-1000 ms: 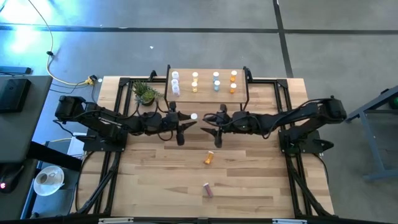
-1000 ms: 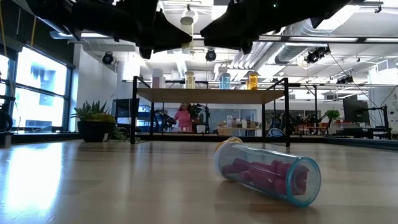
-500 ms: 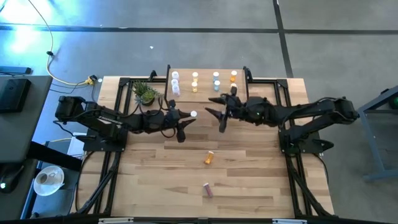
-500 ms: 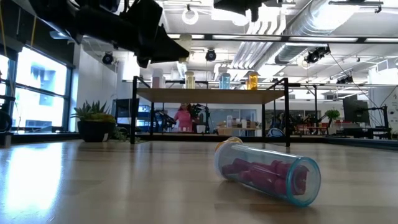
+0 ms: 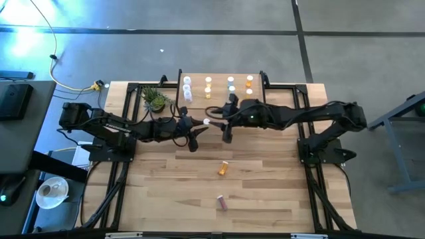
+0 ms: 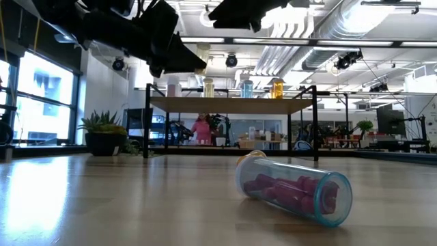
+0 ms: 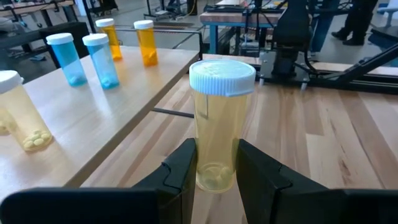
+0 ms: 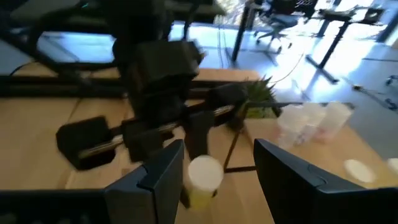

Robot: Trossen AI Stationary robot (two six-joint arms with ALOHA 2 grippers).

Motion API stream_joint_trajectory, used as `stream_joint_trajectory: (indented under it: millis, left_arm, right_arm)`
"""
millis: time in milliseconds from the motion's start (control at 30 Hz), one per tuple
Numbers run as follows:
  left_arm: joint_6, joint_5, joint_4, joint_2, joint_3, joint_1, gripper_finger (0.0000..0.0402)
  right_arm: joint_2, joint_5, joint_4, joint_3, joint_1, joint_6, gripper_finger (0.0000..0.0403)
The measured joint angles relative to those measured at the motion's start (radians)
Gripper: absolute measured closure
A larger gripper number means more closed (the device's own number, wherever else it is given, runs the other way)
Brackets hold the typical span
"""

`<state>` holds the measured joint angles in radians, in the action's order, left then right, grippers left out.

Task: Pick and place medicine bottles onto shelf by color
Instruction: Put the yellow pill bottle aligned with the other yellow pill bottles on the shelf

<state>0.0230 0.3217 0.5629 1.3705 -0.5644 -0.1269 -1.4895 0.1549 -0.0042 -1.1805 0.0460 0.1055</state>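
My left gripper [image 5: 198, 126] hovers near the shelf's front edge, shut on a pale yellow medicine bottle [image 7: 219, 124] with a white cap [image 5: 206, 122]. My right gripper [image 5: 222, 123] stands open just right of it. In the right wrist view the bottle [image 8: 203, 179] shows ahead between the right fingers, apart from them. The shelf [image 5: 192, 99] carries upright bottles in white, yellow, blue and orange. An orange bottle [image 5: 223, 168] and a purple one [image 6: 293, 188] lie on their sides on the table. My left gripper pinches the yellow bottle's lower body [image 7: 214, 177] between its two fingers [image 7: 183, 168]. The fingers come about level from the table's left. The bottle stands upright in the hold, cap up, lifted clear of the table.
A small potted plant [image 5: 155, 99] sits left of the shelf. The table's near half [image 5: 265, 192] holds only the two lying bottles. In the low view, the room behind the shelf shows a person [image 6: 201, 128] far off.
My right gripper has risen and swung toward the table's left, ending close to the bottle in my left gripper; its fingers stay open.
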Motion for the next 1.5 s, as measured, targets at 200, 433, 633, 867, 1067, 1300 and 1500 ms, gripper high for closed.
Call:
stream_joint_trajectory:
  millis: [200,433,633,867,1067,1300,1500]
  left_arm:
    - [0.000,0.000,-0.004,0.000,0.000,-0.004,0.0316]
    - [0.000,-0.001,0.001,0.000,0.000,-0.004,0.0316]
    - [0.000,-0.004,0.007,0.000,0.000,-0.004,0.0316]
    - [0.000,-0.005,0.026,0.000,0.000,-0.004,0.0316]
    - [0.000,-0.005,0.053,0.000,0.000,-0.004,0.0315]
    - [0.000,-0.046,0.073,0.000,0.000,-0.003,0.0311]
    - [0.000,-0.050,0.072,0.000,0.000,-0.003,0.0310]
  right_arm:
    - [-0.048,-0.009,0.001,-0.002,0.000,0.005,0.0217]
    - [-0.094,-0.008,0.011,-0.002,0.001,0.007,0.0217]
    - [-0.105,-0.006,0.020,-0.001,0.001,0.004,0.0217]
    - [-0.104,-0.011,0.031,-0.001,0.000,-0.003,0.0217]
    - [-0.104,-0.016,0.039,-0.001,0.000,-0.004,0.0217]
    - [-0.104,-0.060,0.082,-0.001,0.000,-0.029,0.0220]
    - [-0.104,-0.060,0.068,-0.001,0.000,-0.046,0.0242]
